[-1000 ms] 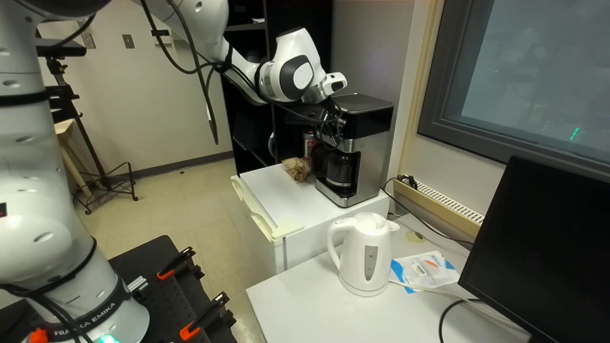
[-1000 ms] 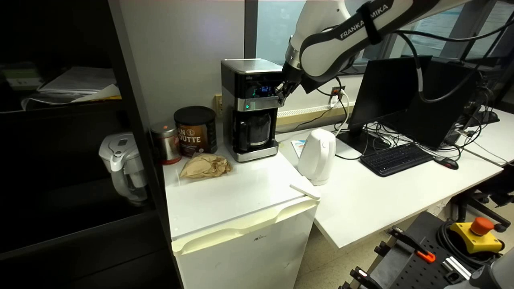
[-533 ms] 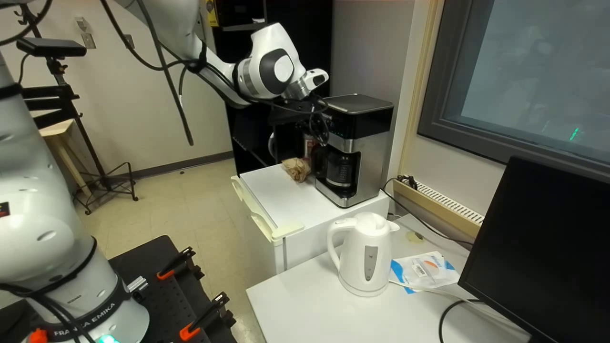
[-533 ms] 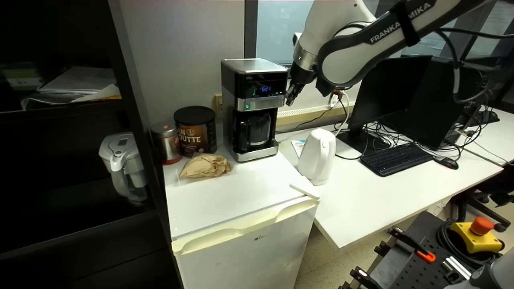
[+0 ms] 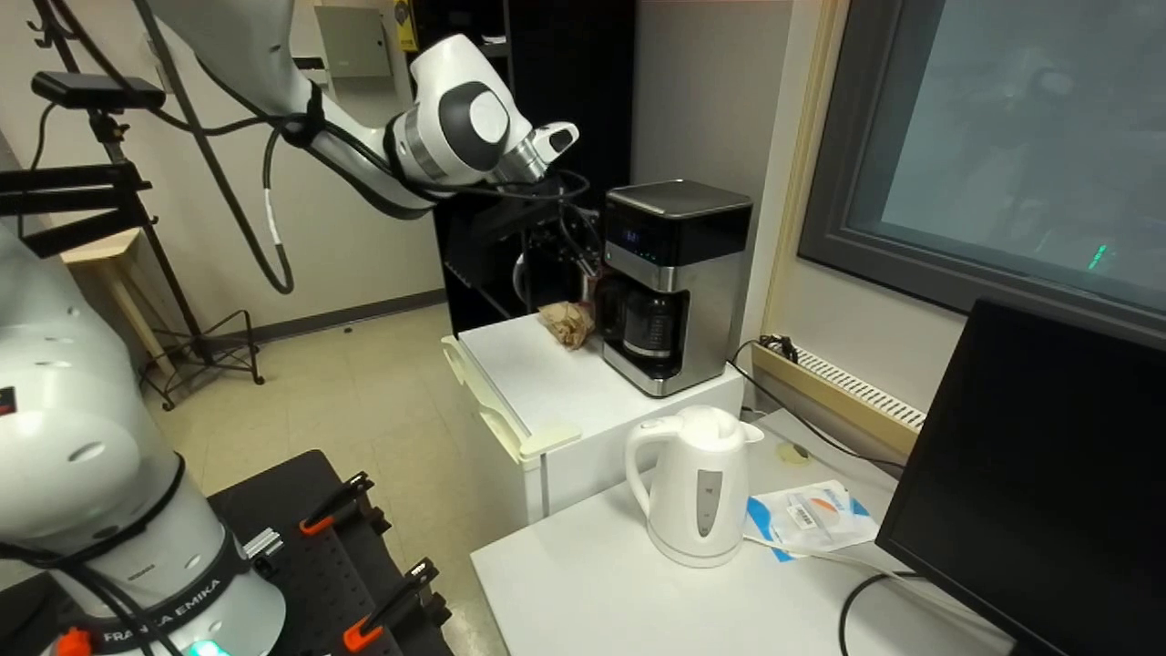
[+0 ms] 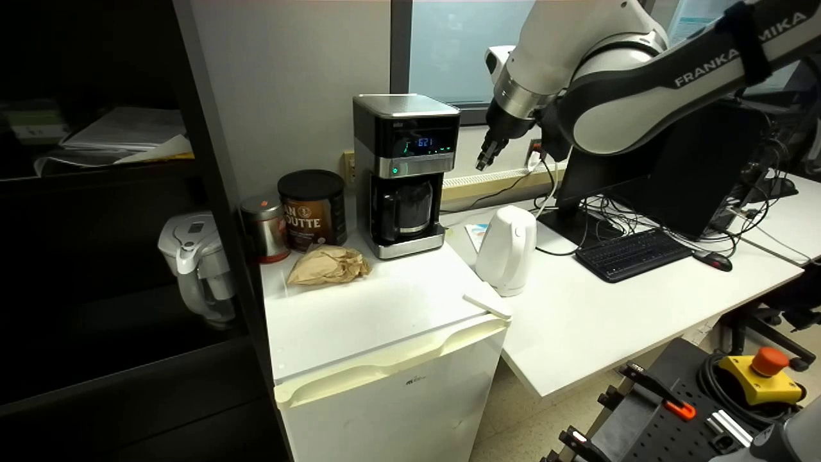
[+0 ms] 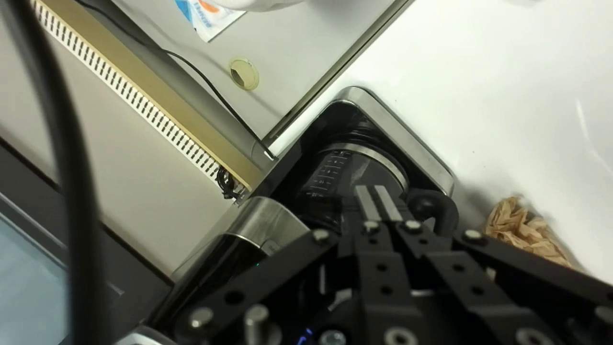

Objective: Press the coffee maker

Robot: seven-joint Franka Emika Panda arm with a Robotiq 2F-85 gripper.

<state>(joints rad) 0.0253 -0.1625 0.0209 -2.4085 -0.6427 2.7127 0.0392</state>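
The black coffee maker with a silver band [image 5: 706,310] stands upright on the white mini fridge, and it also shows in an exterior view [image 6: 406,168]. Its blue display [image 6: 425,142] is lit, and a small green light [image 6: 395,171] glows on the band. The dark carafe [image 6: 414,208] sits in its lower recess. My gripper [image 6: 485,162] is apart from the machine, in front of its face at about the band's height. In the wrist view its fingertips [image 7: 379,203] lie together with nothing between them, over the carafe; the coffee maker's band [image 7: 268,225] is left of them.
A white kettle [image 6: 507,250] stands on the desk beside the fridge. A brown paper bag [image 6: 329,265], a coffee can [image 6: 312,212] and a metal canister [image 6: 265,229] are left of the coffee maker. A monitor [image 5: 1048,483] stands on the desk.
My gripper has moved back, away from the coffee maker's front panel, which it overlapped one second ago. The coffee maker, its green light and the kettle look the same.
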